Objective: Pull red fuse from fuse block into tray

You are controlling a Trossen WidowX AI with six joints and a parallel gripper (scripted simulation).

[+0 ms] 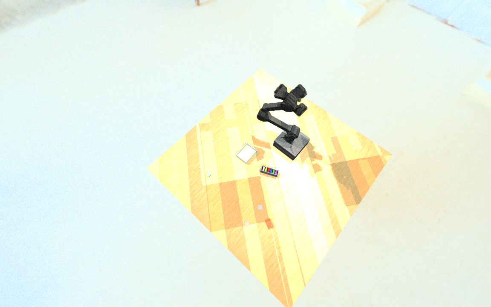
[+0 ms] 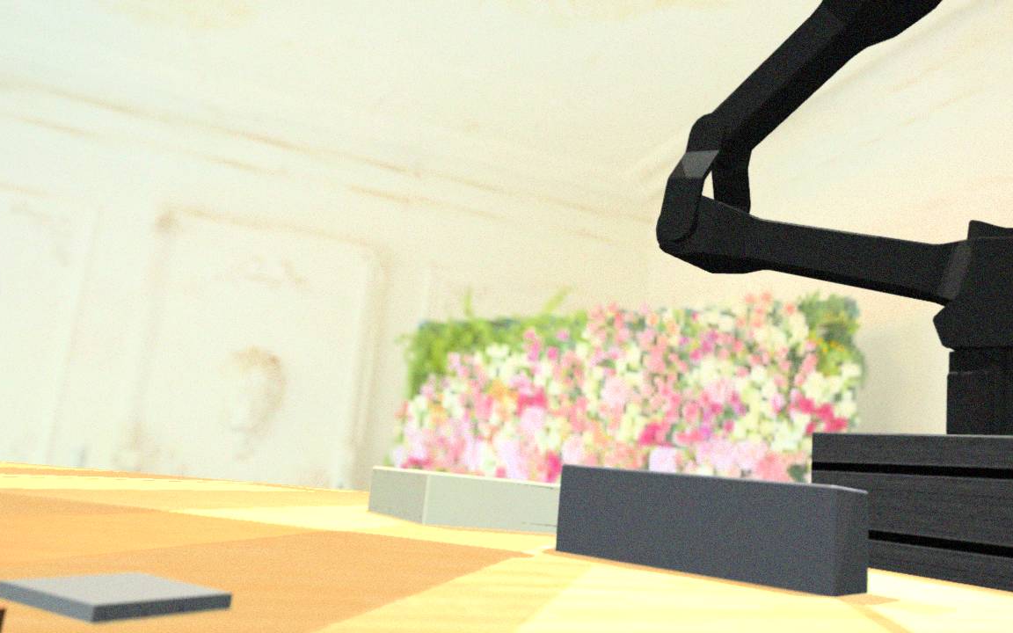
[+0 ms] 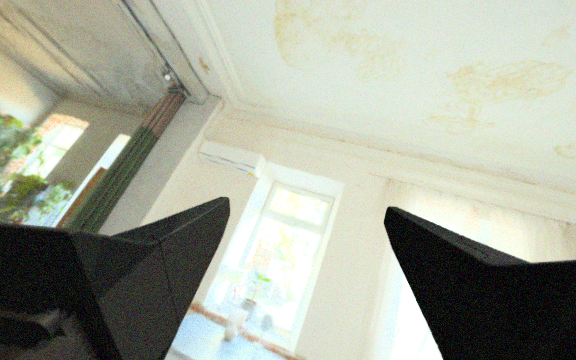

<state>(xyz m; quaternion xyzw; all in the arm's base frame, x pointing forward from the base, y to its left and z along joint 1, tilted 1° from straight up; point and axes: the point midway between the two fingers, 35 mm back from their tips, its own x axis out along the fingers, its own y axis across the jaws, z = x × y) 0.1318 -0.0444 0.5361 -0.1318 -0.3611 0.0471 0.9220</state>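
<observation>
Sunlit wood desk [image 1: 239, 198] carries everything. Our claw [image 1: 291, 95] sits raised behind the base, fingers apart, holding nothing. We see the fuse block [image 1: 269, 171] at about seven o'clock from it, its row running three-to-nine, tray [image 1: 246, 153] just beyond; the red fuse is too small to pick out.

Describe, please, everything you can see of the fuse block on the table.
The fuse block is a small, dark, oblong box lying flat on the wooden table, just in front of the arm's base and beside the pale tray. From above, a row of upright coloured fuses fills its top, too small to tell apart surely. From the side it shows plain matte grey walls. Nothing touches it; the gripper is raised far away, jaws open.
</observation>
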